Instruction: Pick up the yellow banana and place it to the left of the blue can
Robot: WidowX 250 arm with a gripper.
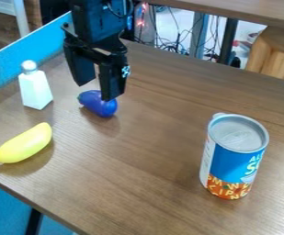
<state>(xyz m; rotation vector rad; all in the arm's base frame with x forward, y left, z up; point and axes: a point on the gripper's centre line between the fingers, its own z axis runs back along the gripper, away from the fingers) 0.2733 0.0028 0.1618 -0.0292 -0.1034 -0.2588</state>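
The black gripper [95,91] hangs in the upper left part of the camera view, its two fingers spread apart and pointing down. Just beneath it a purple toy eggplant [99,106] lies on the brown wooden table [150,151]; the right finger overlaps part of it from this angle. Whether the gripper touches the eggplant, I cannot tell. Left of the gripper stands a white bottle-shaped thing [35,89] with a rounded top. A yellow toy banana [21,145] lies nearer the table's left edge.
A blue and orange soup can [234,156] stands upright at the right. A blue panel [9,69] runs along the table's upper left side. Behind the far edge are cables [178,43], metal legs and a wooden stool [276,53].
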